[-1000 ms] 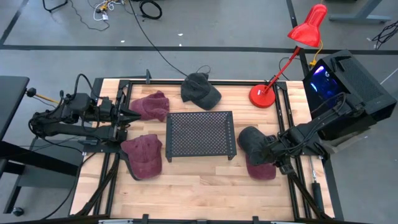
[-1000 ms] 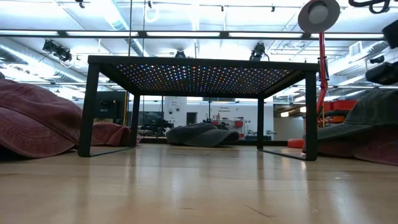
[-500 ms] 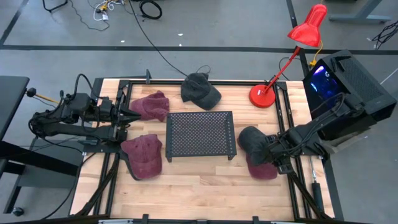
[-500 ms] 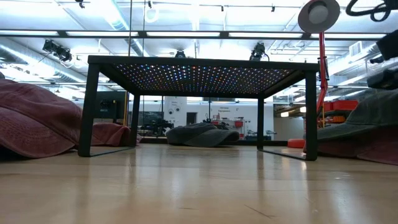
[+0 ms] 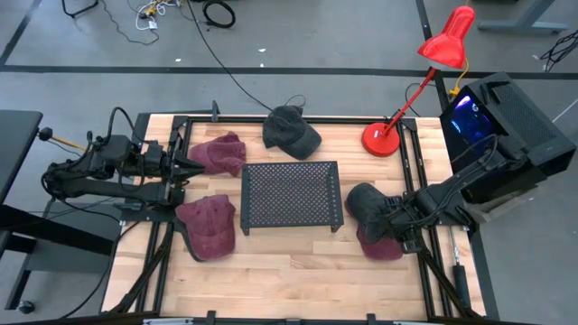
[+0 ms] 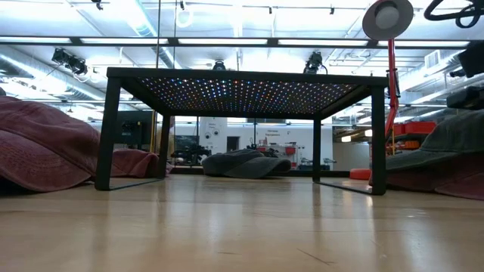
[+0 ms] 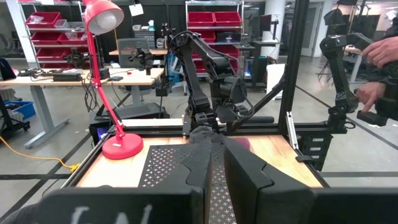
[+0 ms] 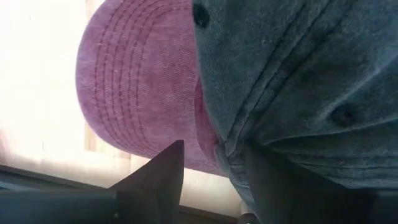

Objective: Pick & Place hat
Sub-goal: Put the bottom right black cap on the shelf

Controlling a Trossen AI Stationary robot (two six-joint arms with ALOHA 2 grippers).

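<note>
A dark grey hat point(image 5: 366, 203) lies partly on a maroon hat point(image 5: 381, 246), right of the black mesh stand point(image 5: 291, 194); the low view shows this grey hat point(image 6: 454, 140) resting on the maroon one point(image 6: 454, 181). My right gripper point(image 5: 395, 219) is at the grey hat's right side and closing on it. In the right wrist view, the right gripper point(image 8: 214, 146) has the hat's edge between its fingers. My left gripper point(image 5: 185, 169) waits shut at the table's left edge, between two maroon hats point(image 5: 217, 153) point(image 5: 208, 226). My right gripper has the dark grey hat's lower edge point(image 8: 225, 150) between its two fingers point(image 8: 165, 171), coming down from above. The hat rests on the maroon hat's crown. How far back the cloth reaches is hidden.
Another dark grey hat point(image 5: 291, 131) lies at the far edge behind the stand. A red desk lamp point(image 5: 382, 137) stands at the far right, its head point(image 5: 449, 38) beyond the table. Bare wood lies along the near edge point(image 5: 289, 280). A person's hands point(image 7: 373, 68) show beyond the table.
My right gripper has come down a little, against the grey hat. In the low view the hat's outline has shifted slightly with it. The left arm has kept still.
</note>
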